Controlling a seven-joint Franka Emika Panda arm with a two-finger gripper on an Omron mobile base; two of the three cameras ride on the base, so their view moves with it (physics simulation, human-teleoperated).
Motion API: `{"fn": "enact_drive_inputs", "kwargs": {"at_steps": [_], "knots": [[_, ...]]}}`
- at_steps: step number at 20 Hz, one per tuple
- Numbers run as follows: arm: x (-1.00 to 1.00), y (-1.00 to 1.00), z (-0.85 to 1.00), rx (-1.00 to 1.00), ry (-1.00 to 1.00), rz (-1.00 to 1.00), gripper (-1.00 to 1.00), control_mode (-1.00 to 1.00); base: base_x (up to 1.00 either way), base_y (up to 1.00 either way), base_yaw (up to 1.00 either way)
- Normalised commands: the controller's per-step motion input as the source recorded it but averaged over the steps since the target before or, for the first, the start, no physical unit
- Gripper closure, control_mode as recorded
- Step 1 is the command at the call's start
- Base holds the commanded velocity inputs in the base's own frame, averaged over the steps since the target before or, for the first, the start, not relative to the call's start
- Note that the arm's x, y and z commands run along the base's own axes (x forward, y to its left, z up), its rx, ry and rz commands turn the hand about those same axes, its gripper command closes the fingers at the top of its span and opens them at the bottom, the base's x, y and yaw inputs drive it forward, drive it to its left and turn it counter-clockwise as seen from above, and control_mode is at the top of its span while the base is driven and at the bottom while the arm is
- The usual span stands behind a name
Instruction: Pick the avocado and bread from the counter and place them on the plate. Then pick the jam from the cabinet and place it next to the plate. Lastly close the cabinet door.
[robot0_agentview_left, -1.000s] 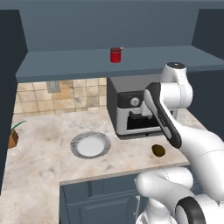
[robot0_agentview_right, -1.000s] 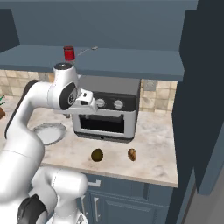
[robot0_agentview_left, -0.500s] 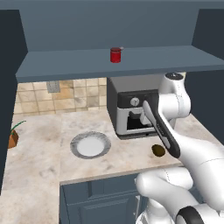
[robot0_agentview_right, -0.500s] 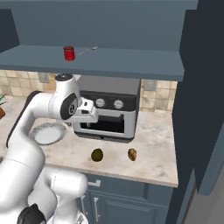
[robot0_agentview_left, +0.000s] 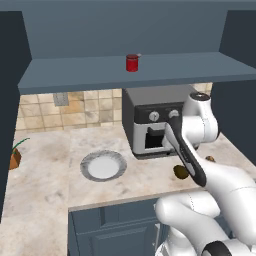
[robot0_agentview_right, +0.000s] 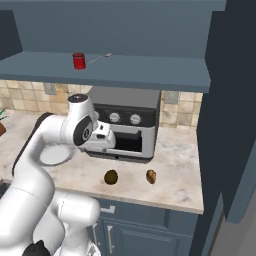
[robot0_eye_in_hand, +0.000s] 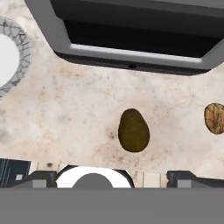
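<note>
The fingers (robot0_eye_in_hand: 107, 177) stand wide apart and hold nothing; their two dark tips show at the bottom of the hand view, over the near edge of the bench (robot0_eye_in_hand: 65, 109). Just beyond them lies the avocado (robot0_eye_in_hand: 133, 130), dark green, flat on the bench. To its right, apart from it, lies the bread (robot0_eye_in_hand: 214, 117), a small brown piece cut by the frame edge. Past both stands the oven (robot0_eye_in_hand: 131, 37), its dark opening facing the bench edge. At far left in the hand view is the rim of the plate (robot0_eye_in_hand: 19, 52), white in the middle and holding nothing.

In the right base view the hand (robot0_agentview_right: 102, 140) hangs in front of the oven (robot0_agentview_right: 127, 122), above the avocado (robot0_agentview_right: 111, 176), with the bread (robot0_agentview_right: 151, 176) to the right. The plate (robot0_agentview_right: 55, 155) is partly behind the arm. The jam (robot0_agentview_right: 78, 60), a red jar, stands on the cabinet shelf (robot0_agentview_right: 125, 70) above, with a small pale object lying near it.

The left base view shows the whole plate (robot0_agentview_left: 103, 166), bare, left of the oven (robot0_agentview_left: 150, 125), and the jam (robot0_agentview_left: 132, 63) on the shelf. There the arm covers part of the avocado (robot0_agentview_left: 179, 172), and the bread (robot0_agentview_left: 210, 159) just peeks out. A potted plant (robot0_agentview_left: 15, 157) sits at the far left.
</note>
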Motion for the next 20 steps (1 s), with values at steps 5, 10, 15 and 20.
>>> {"fn": "enact_drive_inputs", "kwargs": {"at_steps": [5,10,15,20], "knots": [[0.0,-0.15,-0.23,0.0,0.0,0.0,-1.0,-1.0,0.0,0.0,0.0],[0.0,-0.17,-0.23,0.0,0.0,0.0,-1.0,-1.0,0.0,0.0,0.0],[0.01,-0.07,-0.25,0.0,0.0,0.0,-1.0,-1.0,0.0,0.0,0.0],[0.1,-0.01,-0.26,0.0,0.0,0.0,-1.0,-1.0,0.0,0.0,0.0]]}}
